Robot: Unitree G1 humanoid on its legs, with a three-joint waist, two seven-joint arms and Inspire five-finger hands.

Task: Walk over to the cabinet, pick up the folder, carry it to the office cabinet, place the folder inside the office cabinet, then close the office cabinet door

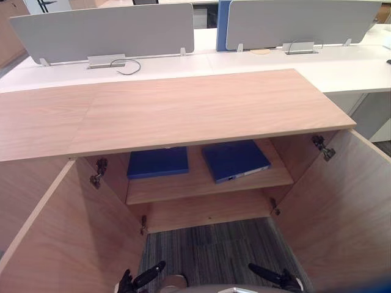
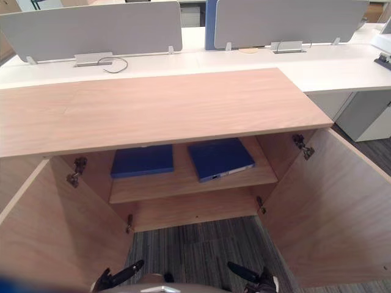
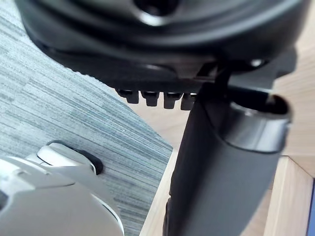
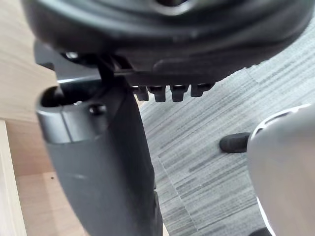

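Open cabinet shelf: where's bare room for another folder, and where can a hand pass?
Widest bare patch: cabinet top. On the shelf, a bare strip runs along the front edge, plus a wedge between the right folder and the right wall. Crowded: the shelf's back, with only a narrow gap beside the left folder.

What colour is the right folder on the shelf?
Dark blue flat folder; clearest in the left eye view.
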